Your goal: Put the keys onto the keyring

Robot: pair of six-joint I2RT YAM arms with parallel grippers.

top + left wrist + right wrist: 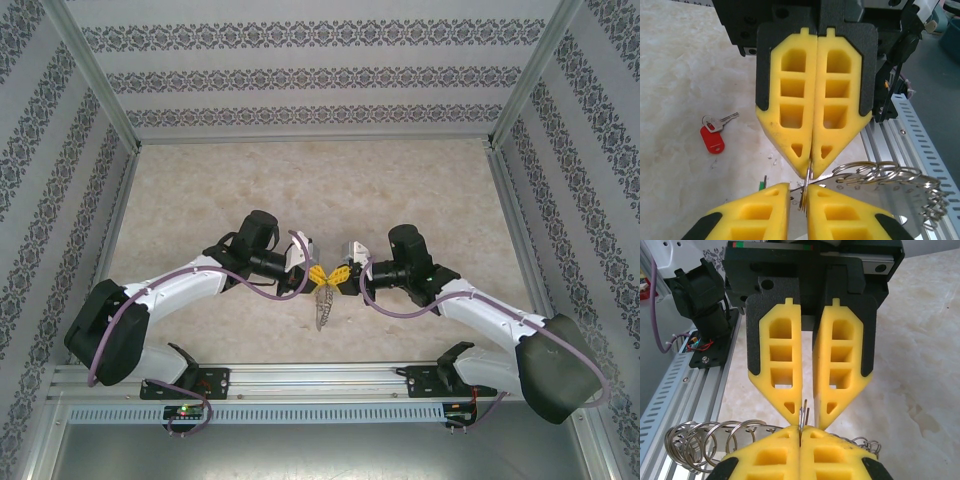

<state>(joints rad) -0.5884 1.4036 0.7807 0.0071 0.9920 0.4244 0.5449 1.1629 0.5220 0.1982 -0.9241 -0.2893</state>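
a: arm pose?
b: both arms fold inward, elbows out; left gripper point(318, 272) and right gripper point(342, 273) meet tip to tip over the beige marbled table point(420, 200).
a: fingers?
b: right's yellow foam fingers point(785, 135) clamp the thin grey metal keyring point(880, 175) fringed with small silvery rings. left's sit a narrow slot apart around its wire; we can't tell if they pinch.
a: keys?
b: small silver key with red plastic tag point(712, 140) lies on the table, apart from the hoop.
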